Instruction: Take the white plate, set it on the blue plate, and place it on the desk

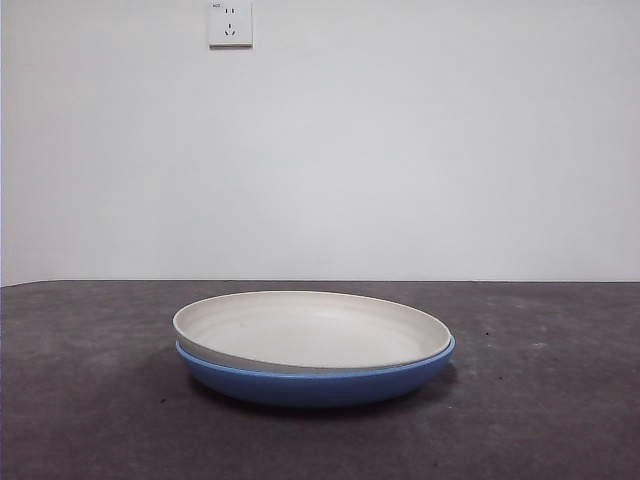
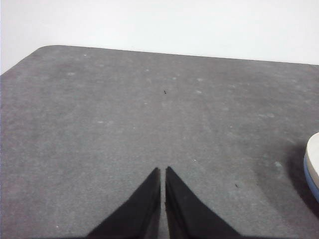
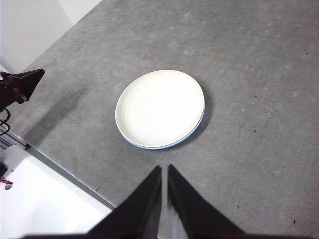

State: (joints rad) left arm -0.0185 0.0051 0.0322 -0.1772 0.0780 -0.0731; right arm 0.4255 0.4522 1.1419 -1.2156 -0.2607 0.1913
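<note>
Sitting on the blue plate (image 1: pixel 315 378) is the white plate (image 1: pixel 312 330), and both rest in the middle of the desk (image 1: pixel 80 400) in the front view, with no arm near them. The white one leans a little, higher on its left.

From the left wrist view, the left gripper (image 2: pixel 163 172) has its jaws pressed together, holding nothing. Only a sliver of the white plate (image 2: pixel 314 157) shows at the edge, off to that gripper's side.

From the right wrist view, the right gripper (image 3: pixel 163 169) is closed and empty too, high above the desk (image 3: pixel 259 74). The white plate (image 3: pixel 159 108) lies straight ahead of it (round, so any side works). I think the right arm has the easier reach.
</note>
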